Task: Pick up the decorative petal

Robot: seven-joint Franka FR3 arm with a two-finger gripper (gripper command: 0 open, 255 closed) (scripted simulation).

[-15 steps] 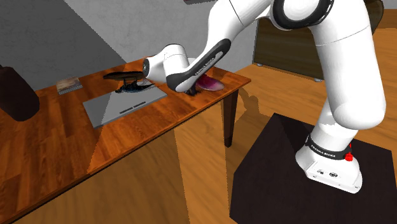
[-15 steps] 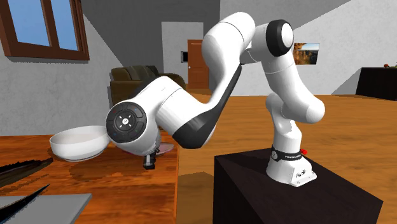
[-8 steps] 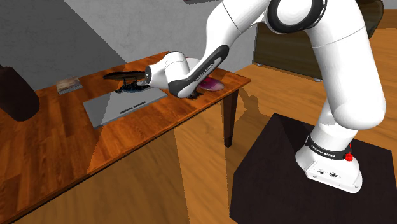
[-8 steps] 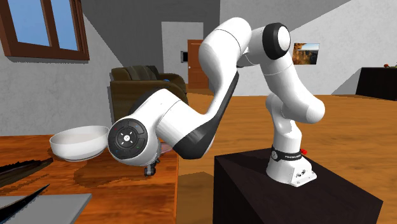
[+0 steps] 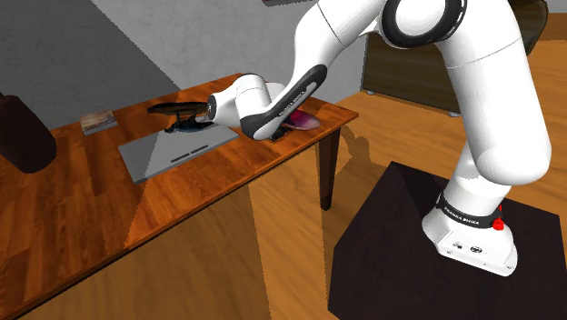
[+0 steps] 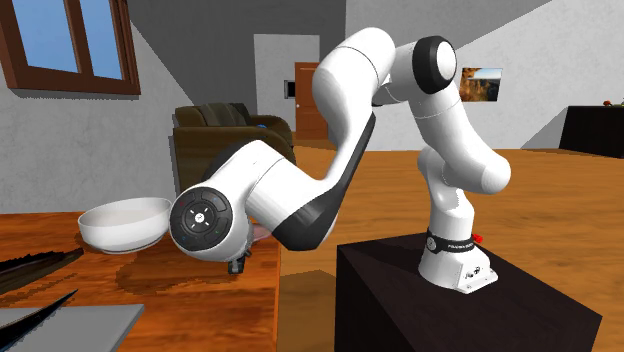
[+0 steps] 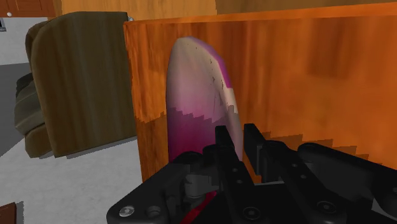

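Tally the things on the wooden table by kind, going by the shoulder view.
Purple-and-white curved petal: 1
Flat grey rectangular mat: 1
Black slender object: 1
Small flat book-like block: 1
Total: 4. The dark bulk at the left edge is not counted, as its footing is unclear.

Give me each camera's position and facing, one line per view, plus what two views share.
Shoulder view: beside and behind the stand, looking down over the wooden table; shows stand and arm.
Second exterior view: low over the table, facing back at arm and stand; gripper at the table edge.
Wrist view: on the hand, looking along the black fingers at the petal.
Shared: shoulder and wrist views both show the purple petal at the table's end.
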